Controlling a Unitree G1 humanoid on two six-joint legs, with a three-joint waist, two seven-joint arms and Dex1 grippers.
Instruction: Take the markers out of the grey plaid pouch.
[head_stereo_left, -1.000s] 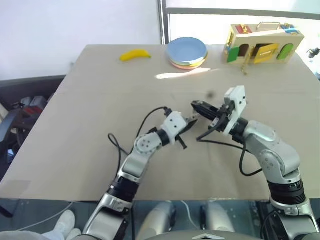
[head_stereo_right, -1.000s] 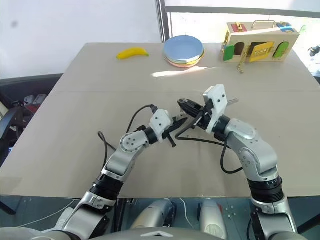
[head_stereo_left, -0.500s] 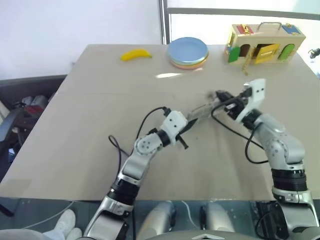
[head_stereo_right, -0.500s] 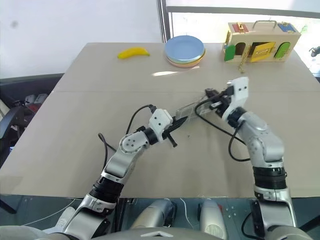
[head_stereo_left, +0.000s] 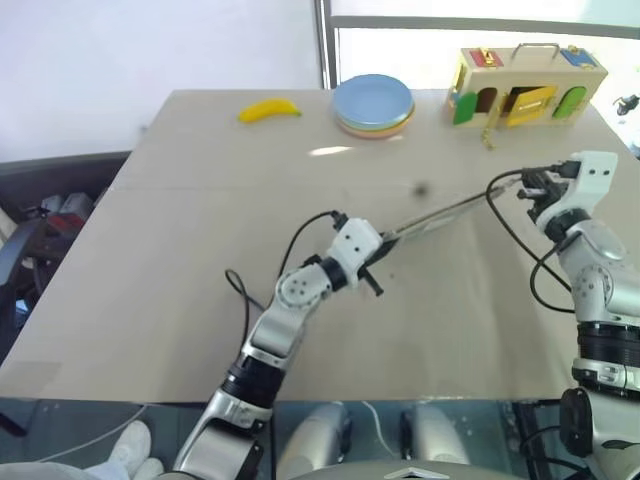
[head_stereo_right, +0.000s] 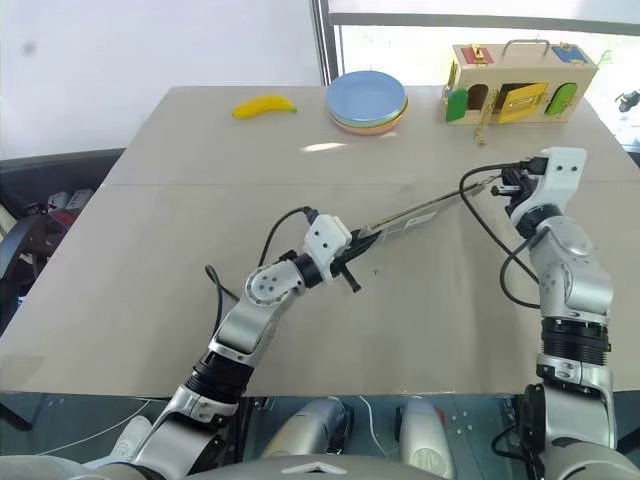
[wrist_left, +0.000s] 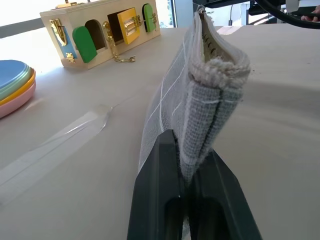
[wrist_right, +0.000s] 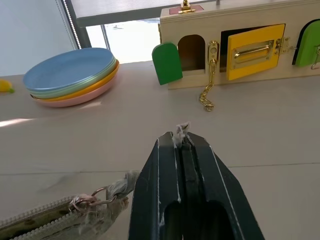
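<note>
- The grey plaid pouch (head_stereo_right: 405, 217) is pulled out long and thin above the middle of the table (head_stereo_right: 160, 250), held up between the two grippers.
- Its long line runs from low on the robot's left to higher and farther away on the robot's right.
- In the left wrist view the pouch stands on edge, with its zip side up and a bit of yellowish speckled lining showing in the slit.
- The left gripper (wrist_left: 187, 172) has its two black fingers pressed together on the near end of the pouch, pinching the folded grey cloth.
- The right gripper (wrist_right: 181, 145) has its fingers pressed together too, nipping a small frayed bit of cloth at the far end of the pouch.
- Just beside that grip sits the small zipper pull (wrist_right: 82, 202) with its metal ring, at the end of the zip.
- I cannot see the markers inside the pouch.
- A stack of plates (head_stereo_left: 373, 104), blue on top, sits at the far edge of the table.
- A yellow banana (head_stereo_left: 269, 109) lies to the left of the plates, well apart from the pouch.
- A wooden latch box (head_stereo_left: 525, 85) with green and yellow doors stands at the far right corner.
</note>
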